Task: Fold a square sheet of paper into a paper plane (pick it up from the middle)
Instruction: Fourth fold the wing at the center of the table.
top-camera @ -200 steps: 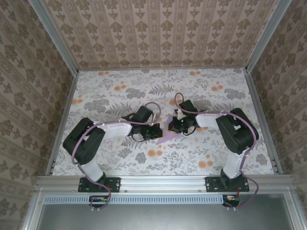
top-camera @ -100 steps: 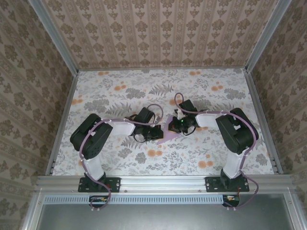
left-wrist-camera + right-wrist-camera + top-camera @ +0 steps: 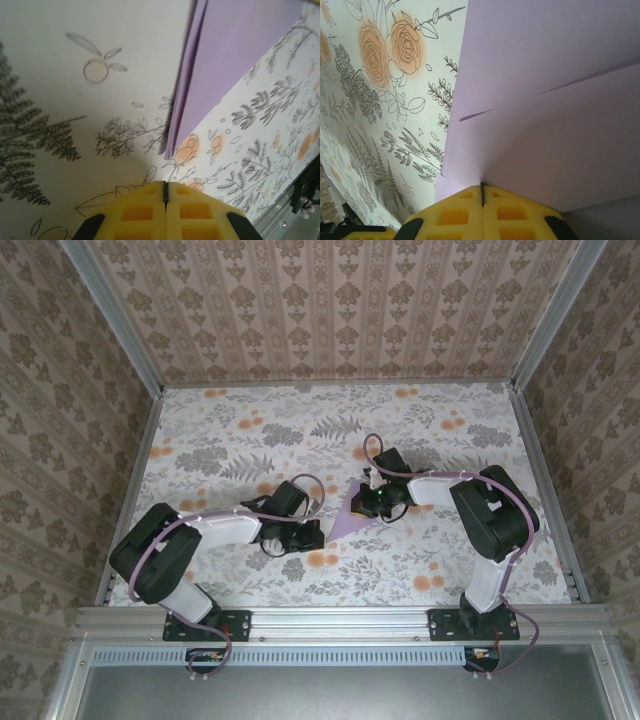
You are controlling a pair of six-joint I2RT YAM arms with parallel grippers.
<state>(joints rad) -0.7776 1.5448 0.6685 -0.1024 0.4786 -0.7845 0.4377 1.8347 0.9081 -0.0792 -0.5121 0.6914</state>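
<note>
Lavender paper, thin and unmarked, lies near the middle of the table (image 3: 440,440). This sheet of paper (image 3: 348,516) is partly folded into a flat wedge. Its point faces the near edge and its broader end faces the far edge.

The right gripper (image 3: 368,506) is on the sheet's right side. In the right wrist view its yellow pads (image 3: 520,217) are pressed together, with only a thin dark seam between them. The tips of the right gripper (image 3: 482,189) lie over the paper (image 3: 545,100), which spreads out beneath and past them on both sides. No layer can be seen caught in the seam, so whether they pinch anything cannot be told. The sheet is smooth and matt, and two straight creases run across it at a slant. One overlapping layer has a crisp, straight edge.

The left gripper (image 3: 310,536) sits just beside the sheet's near-left end, closer to the near edge of the table. In the left wrist view its jaws are fully closed on nothing, and the moulded yellow pads (image 3: 135,212) with their square recesses meet at a fine seam. The fingertips of the left gripper (image 3: 165,186) stand apart from the paper (image 3: 235,55), with bare tabletop between them. From here the sheet shows stacked layers along a long straight fold, and its narrow end rests beside an orange flower.

The tabletop is pale and glossy, printed with grey ferns, sprigs and orange roses.
</note>
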